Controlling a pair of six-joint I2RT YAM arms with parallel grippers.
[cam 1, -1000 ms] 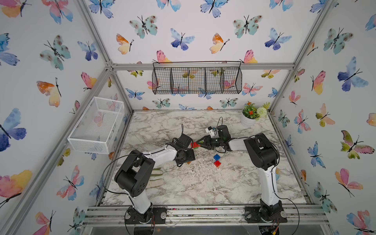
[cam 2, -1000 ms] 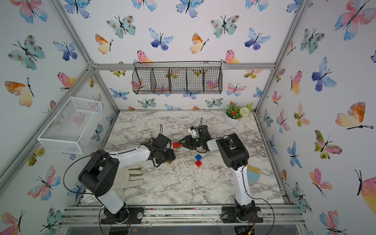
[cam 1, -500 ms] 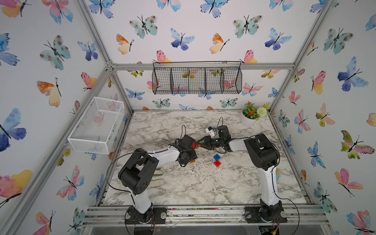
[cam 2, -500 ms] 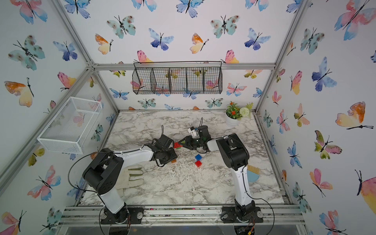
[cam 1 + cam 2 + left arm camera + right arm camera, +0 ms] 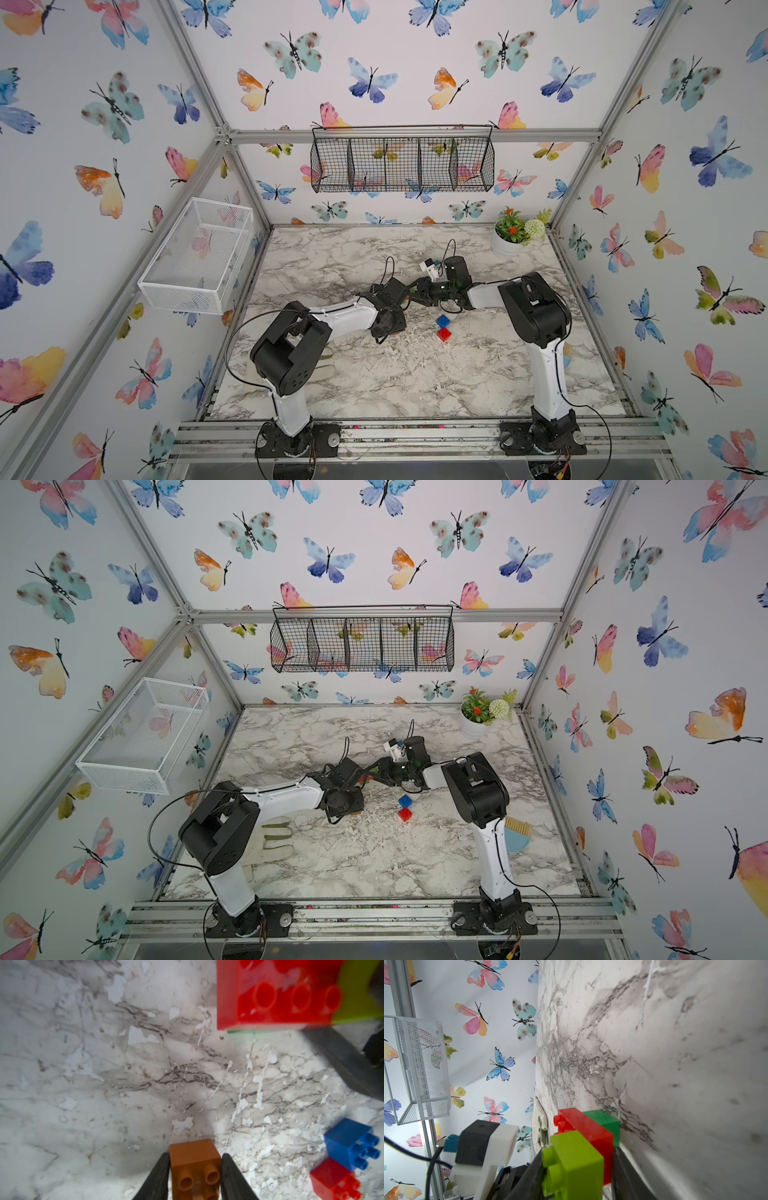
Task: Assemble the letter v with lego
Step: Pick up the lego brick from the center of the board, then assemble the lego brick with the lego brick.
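- The left arm point(image 5: 345, 318) has swung in toward the right arm point(image 5: 482, 295) over the last second. The left gripper point(image 5: 195, 1156) is drawing its jaws in to pinch the plain sides of the orange brick point(image 5: 194, 1164). The right arm has not budged.
- The right gripper point(image 5: 577, 1174) is partly closed on the half-built letter v point(image 5: 583, 1142), with a finger on either side of the stack. The v hangs on the far side of the blue brick point(image 5: 443, 321), toward the back wall, low over the marble table point(image 5: 374, 374).
- The long red brick point(image 5: 270, 995) is the spine of the v. Its long axis runs level, out from the right jaws toward the left arm, studs upward. The lime green brick point(image 5: 573, 1163) sits on the held end and the dark green brick point(image 5: 602, 1121) underneath. I cannot tell whether the dark green one touches the table.
- The orange brick is on the left arm's side of the blue brick. Its studded face is turned back along the fingers toward the wrist.
- The square red brick point(image 5: 444, 333) lies loose just beside the blue brick, on the front side.
- I reckon every piece is light, rigid and smooth-sided. They are best pinched on plain opposite faces, never on the studs, and pressed on squarely. A skewed push could lever the joined bricks apart.
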